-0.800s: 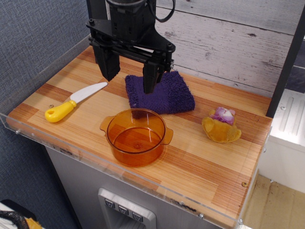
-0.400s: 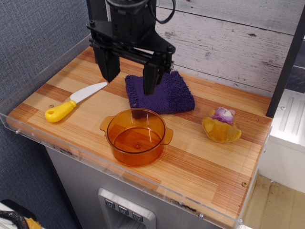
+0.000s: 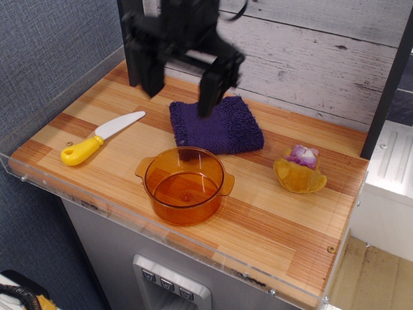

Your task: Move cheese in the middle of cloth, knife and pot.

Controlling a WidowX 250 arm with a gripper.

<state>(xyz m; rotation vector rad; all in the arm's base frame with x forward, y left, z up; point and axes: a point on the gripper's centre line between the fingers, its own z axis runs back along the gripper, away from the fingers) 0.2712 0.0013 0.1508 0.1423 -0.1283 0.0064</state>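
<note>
Your gripper hangs above the back left of the wooden table, its two dark fingers spread wide and holding nothing, one over bare wood, the other over the left edge of the purple cloth. It is motion-blurred, so its exact height is hard to read.

The cheese sits well apart from it, alone on the right half of the table, upright with its pale purple bit on top. The knife lies at the left, blade pointing toward the cloth, and the amber pot stands just in front of the cloth.

The risks, as you might judge them: a low sweep toward the cheese could snag the fluffy cloth and drag it, shifting the very landmark you are aiming between. The cheese is small and lumpy, so an off-centre pinch may tip it or squeeze it out sideways. The target gap among cloth, knife and pot is tight, and a wide-open finger coming down there could nudge the pot's near handle or the blade.

Room is generous around the cheese, with bare wood on all sides. A clear lip edges the front and left; the plank wall closes off the back.
</note>
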